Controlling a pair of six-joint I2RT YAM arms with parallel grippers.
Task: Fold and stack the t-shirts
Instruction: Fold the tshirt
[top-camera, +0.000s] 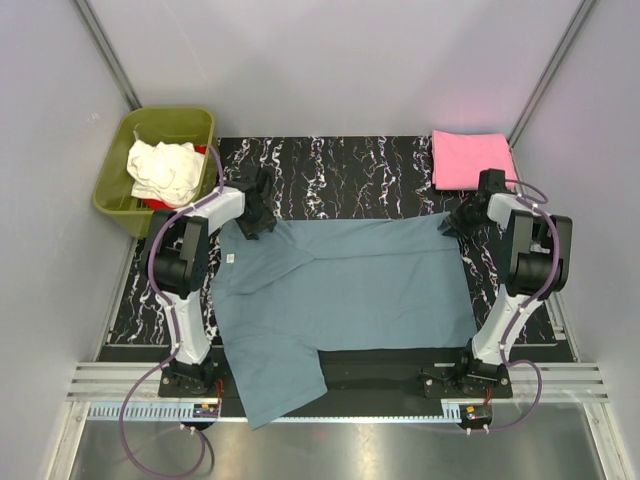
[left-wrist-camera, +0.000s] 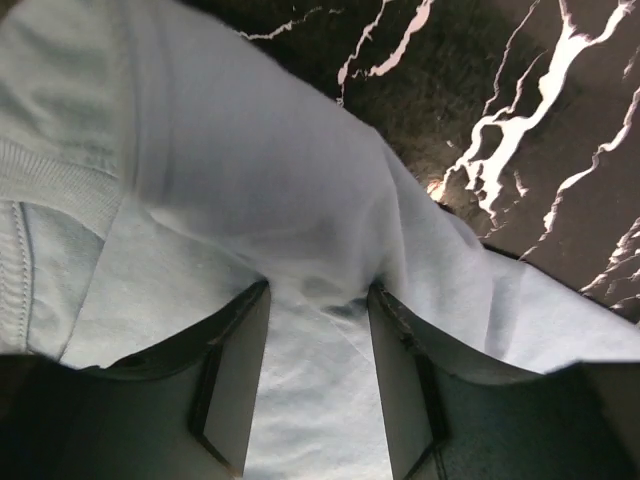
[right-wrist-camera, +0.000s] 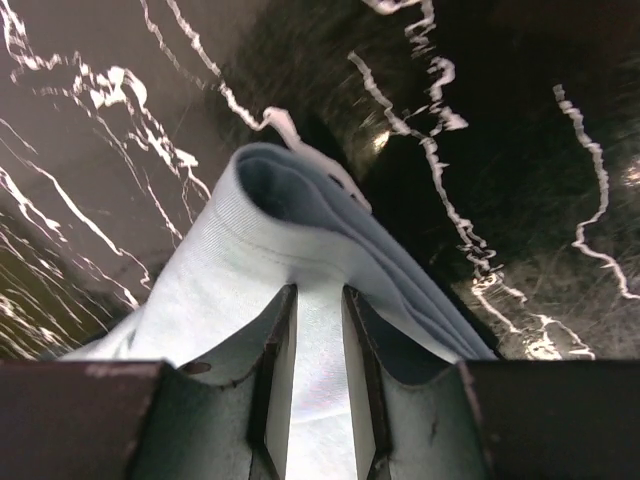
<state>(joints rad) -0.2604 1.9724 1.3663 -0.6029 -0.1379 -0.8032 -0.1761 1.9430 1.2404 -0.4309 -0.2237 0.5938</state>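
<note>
The blue-grey shirt (top-camera: 340, 290) lies flat on the dark mat (top-camera: 340, 165), stretched between my left gripper (top-camera: 255, 226) and right gripper (top-camera: 452, 222). I touch its far edge at both corners, I judge to lift it and fold it toward me. The green tub (top-camera: 195, 120) beyond my left gripper holds the white shirt (top-camera: 165, 170) and a red one (top-camera: 155, 203). The folded pink shirt (top-camera: 470, 158) sits just beyond my right gripper, starting the stack. Left jaws, half apart, press on bunched cloth near the collar; right jaws, narrow, touch the hem.
</note>
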